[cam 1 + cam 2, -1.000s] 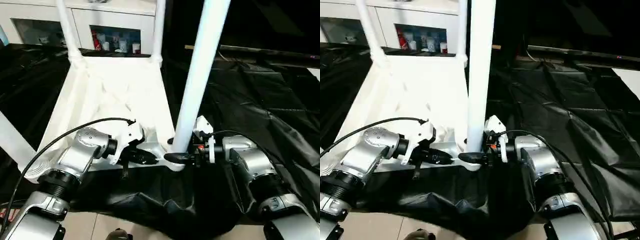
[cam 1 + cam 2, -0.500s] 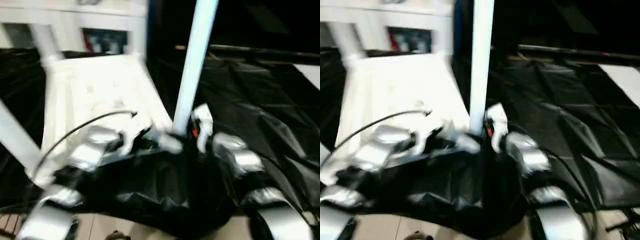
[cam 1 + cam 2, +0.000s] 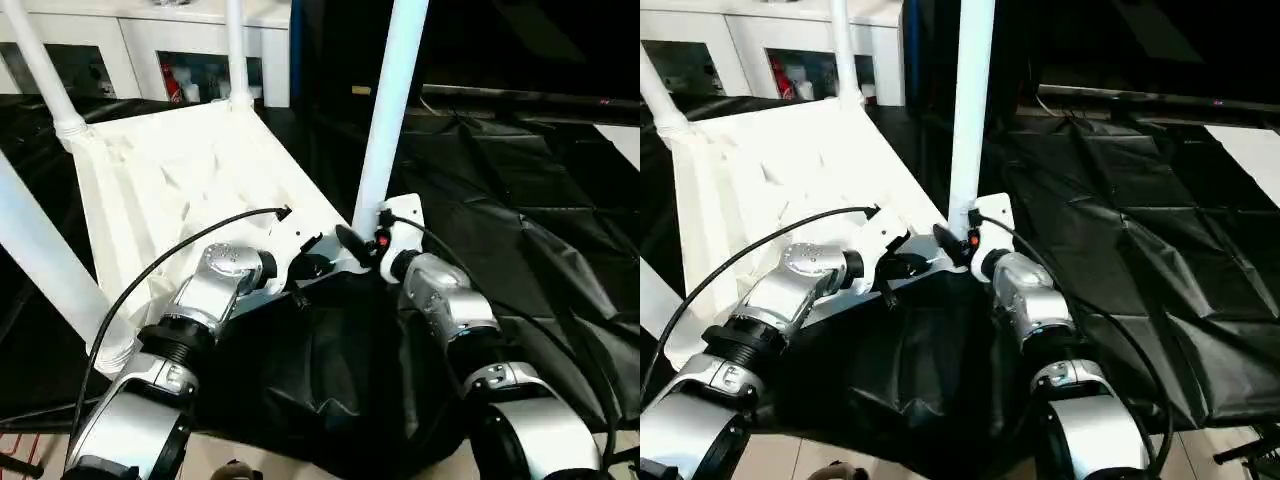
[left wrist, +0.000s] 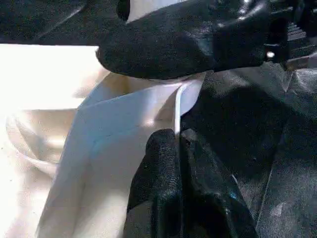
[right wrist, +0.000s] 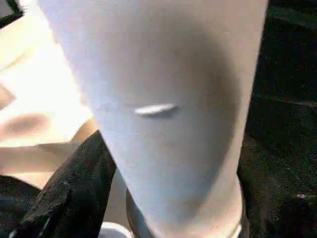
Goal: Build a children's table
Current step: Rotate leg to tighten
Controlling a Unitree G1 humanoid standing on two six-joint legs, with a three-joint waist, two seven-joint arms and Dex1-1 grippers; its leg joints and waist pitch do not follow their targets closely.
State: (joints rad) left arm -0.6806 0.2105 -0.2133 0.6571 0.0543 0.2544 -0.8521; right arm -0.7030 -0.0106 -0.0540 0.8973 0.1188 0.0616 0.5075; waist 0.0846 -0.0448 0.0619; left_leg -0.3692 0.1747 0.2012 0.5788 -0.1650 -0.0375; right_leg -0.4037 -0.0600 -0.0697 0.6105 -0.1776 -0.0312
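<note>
Left jaws pinched on tabletop (image 3: 180, 170) rim

Upturned tabletop (image 3: 190, 170) lies on black sheeting (image 3: 520, 190).

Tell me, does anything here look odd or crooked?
Nothing looks broken. The tabletop lies upside down on the black sheet, its legs pointing up, which suits assembly. The sheet is bunched up near the grippers.

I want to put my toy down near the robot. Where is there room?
Free: the black sheet right of the near leg, and the middle of the upturned tabletop between its legs. Crowded: the near corner, where both end effectors meet.
</note>
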